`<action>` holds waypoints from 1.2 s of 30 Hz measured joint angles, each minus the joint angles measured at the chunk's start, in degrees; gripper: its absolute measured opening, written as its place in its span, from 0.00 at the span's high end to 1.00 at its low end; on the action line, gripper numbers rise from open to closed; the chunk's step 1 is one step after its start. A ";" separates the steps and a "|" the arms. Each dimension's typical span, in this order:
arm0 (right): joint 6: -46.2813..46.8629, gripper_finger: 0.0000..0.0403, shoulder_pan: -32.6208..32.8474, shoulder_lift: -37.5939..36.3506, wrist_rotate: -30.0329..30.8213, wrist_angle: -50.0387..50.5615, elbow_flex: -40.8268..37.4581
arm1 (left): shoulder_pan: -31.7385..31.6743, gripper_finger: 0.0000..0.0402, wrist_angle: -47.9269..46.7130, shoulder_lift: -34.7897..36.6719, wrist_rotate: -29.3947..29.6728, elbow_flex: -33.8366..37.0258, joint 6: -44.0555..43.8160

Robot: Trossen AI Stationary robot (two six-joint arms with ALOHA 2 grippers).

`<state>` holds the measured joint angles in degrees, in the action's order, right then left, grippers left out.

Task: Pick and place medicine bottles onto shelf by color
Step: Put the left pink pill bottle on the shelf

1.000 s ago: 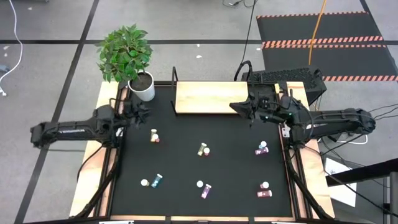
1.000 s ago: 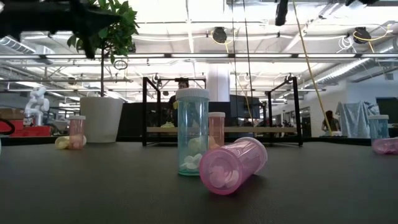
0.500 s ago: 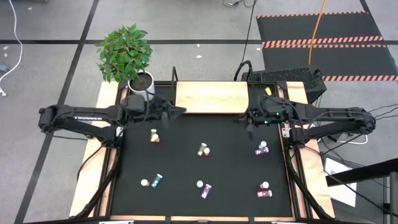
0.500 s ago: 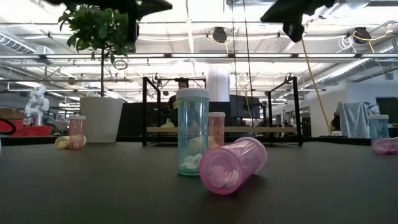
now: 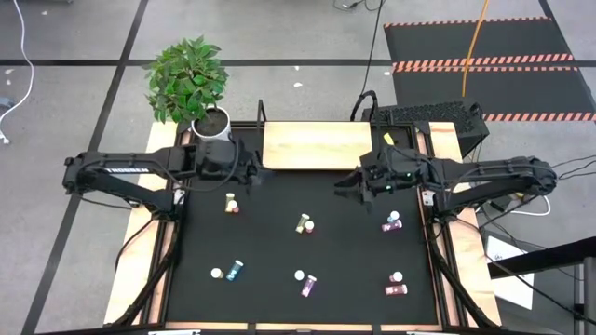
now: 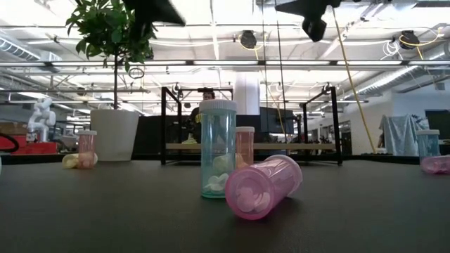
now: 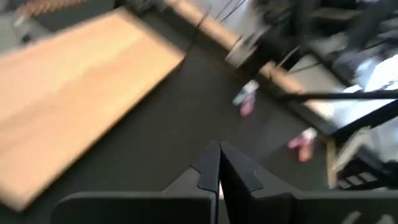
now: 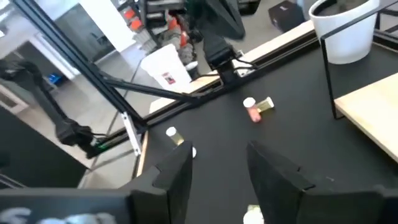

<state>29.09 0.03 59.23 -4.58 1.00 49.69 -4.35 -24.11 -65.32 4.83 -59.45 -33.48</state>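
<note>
Covering table: black mat (image 5: 307,251); grey floor (image 5: 74,112) around.

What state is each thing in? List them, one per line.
Left gripper: shut, empty.
Right gripper: open, empty.
Shelf: holds no bottles.
Teal bottle: upright, capped.
Pink bottle: lying on its side.

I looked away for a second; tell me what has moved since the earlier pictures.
Both arms swung inward over the mat. The left gripper, fingers together, moved from beside the plant pot to the shelf's left end. The right gripper, open, slid off the shelf's right end toward the middle. Nothing was grasped; the bottles stayed put.
</note>
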 joint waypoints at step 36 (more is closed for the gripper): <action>-1.30 0.56 -2.64 13.19 10.58 -11.37 -0.04 | 3.79 0.41 -27.25 0.72 -0.25 17.94 -20.25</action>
<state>27.79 -2.61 72.42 6.00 -10.37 49.65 -0.55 -51.36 -64.60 4.58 -41.51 -53.73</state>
